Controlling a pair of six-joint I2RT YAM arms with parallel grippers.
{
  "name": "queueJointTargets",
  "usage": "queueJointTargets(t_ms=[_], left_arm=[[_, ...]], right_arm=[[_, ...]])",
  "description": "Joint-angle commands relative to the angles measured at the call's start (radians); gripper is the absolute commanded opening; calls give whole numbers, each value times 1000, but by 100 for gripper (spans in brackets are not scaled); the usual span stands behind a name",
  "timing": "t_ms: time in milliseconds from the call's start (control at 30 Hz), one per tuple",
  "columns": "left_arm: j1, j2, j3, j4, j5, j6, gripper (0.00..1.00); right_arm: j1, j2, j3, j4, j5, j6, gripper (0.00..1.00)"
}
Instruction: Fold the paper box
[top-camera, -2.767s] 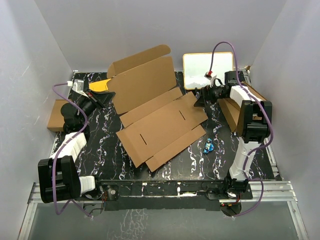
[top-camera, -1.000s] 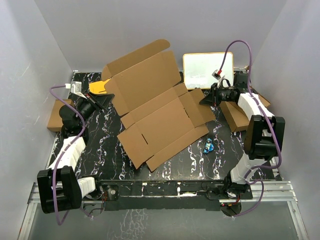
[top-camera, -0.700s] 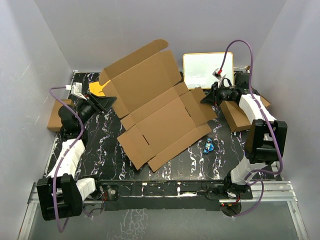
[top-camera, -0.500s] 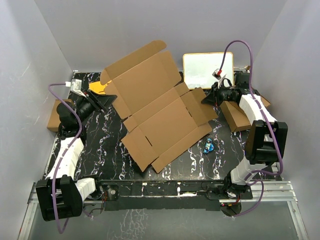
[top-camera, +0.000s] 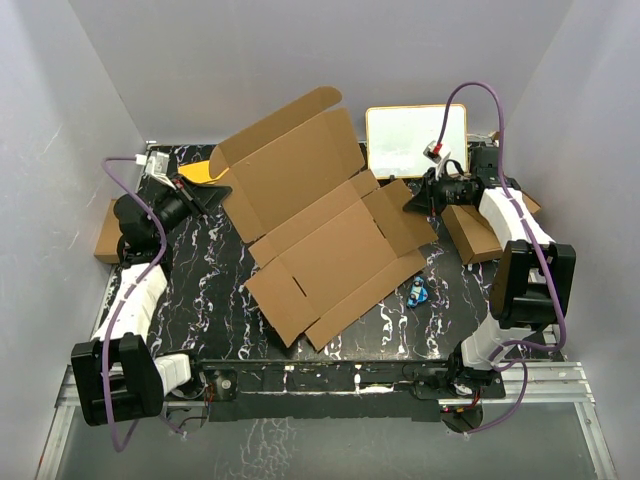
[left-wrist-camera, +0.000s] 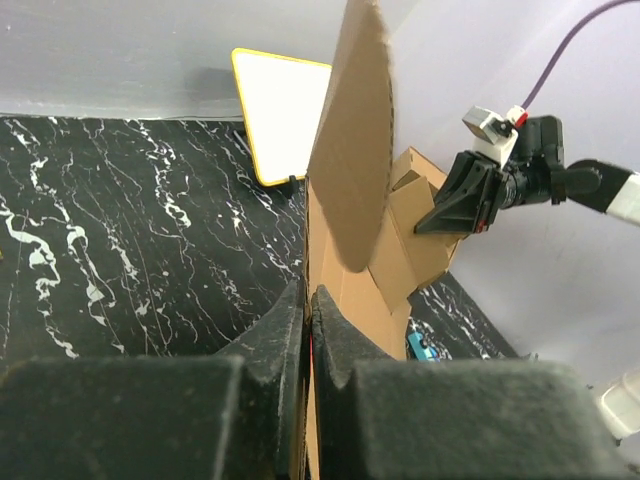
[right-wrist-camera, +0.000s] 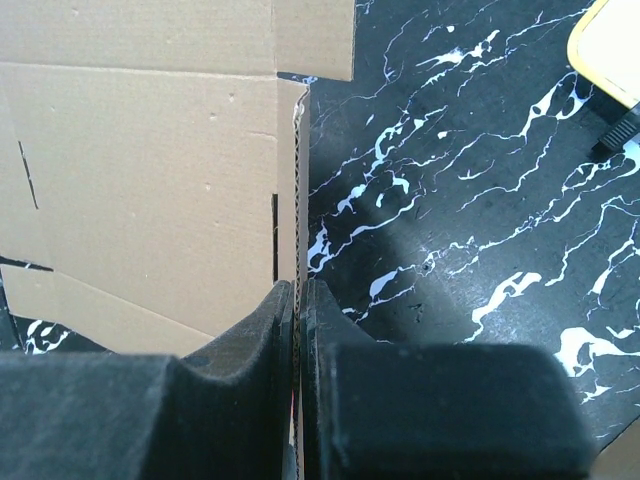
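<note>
The paper box (top-camera: 330, 250) is about where it was, far lid no higher.
Near flaps lie flat on the table (top-camera: 205, 295); our right gripper (top-camera: 411, 204) is clamped on the right flap, our left gripper (top-camera: 221, 190) on the raised lid's left edge. We judge lid-folding underway; next, swing it over squarely.

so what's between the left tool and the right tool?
Only the paper box: in the top view it spans the stretch, left tool shut on one edge, right tool on the opposite flap.
</note>
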Motion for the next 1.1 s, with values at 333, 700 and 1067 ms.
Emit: queueJointTargets(t_ms=[333,700,1067], left_arm=[[1,33,82,216,136,168,0],[-13,89,85,446,194,116,0],[-35,88,96,480,224,81,0]], right_arm=[[0,-6,235,-172,-13,-174,42],[29,20,327,181,-246,118,100],[80,171,443,397,-343,271,100]])
